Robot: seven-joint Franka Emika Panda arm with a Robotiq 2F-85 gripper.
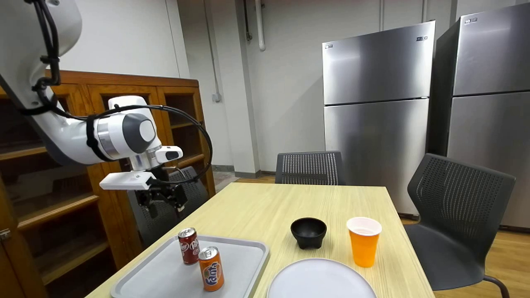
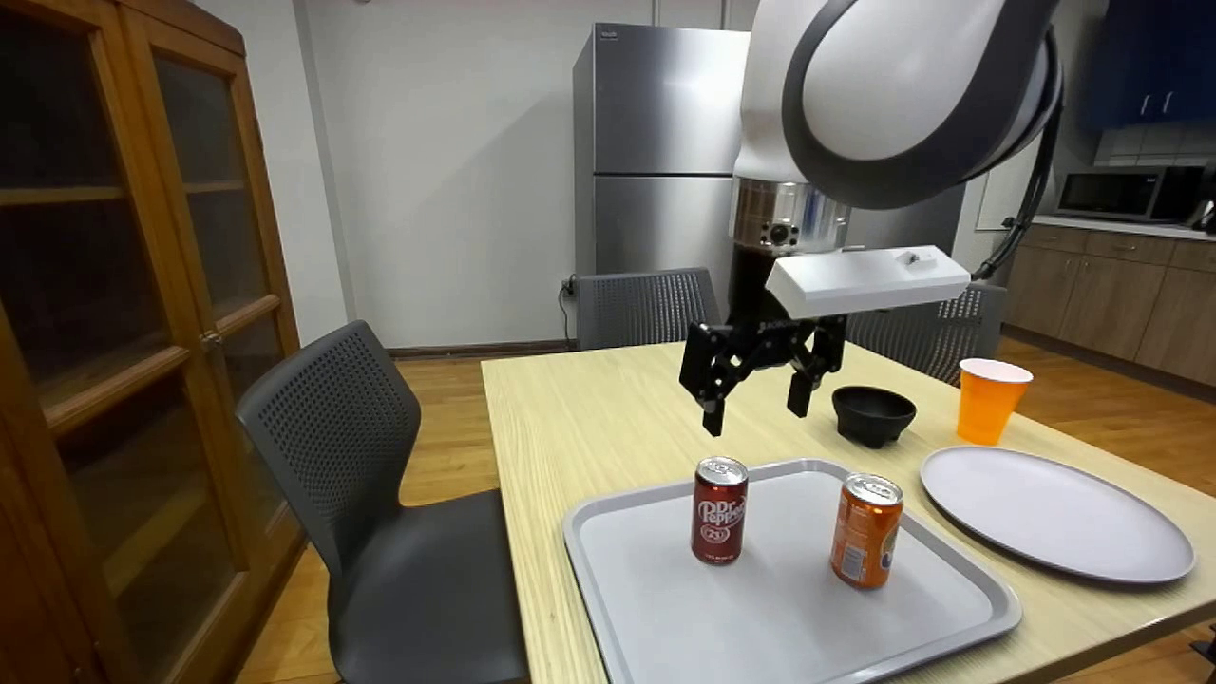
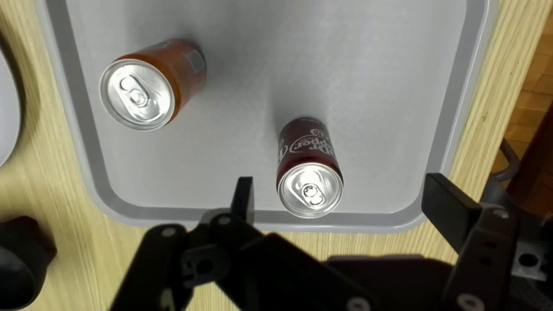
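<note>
My gripper hangs open above the far end of a grey tray, holding nothing. Nearest to it is a dark red Dr Pepper can, standing upright on the tray. In the wrist view its silver top shows between the spread fingers, closer to the left one. The fingertips are higher than the can and apart from it, as an exterior view of the gripper shows. An orange Fanta can also stands upright on the tray, beside the Dr Pepper can; its top faces the wrist camera.
Beside the tray on the wooden table lie a pale round plate, a black footed bowl and an orange cup. Chairs surround the table. A wooden cabinet and fridges stand behind.
</note>
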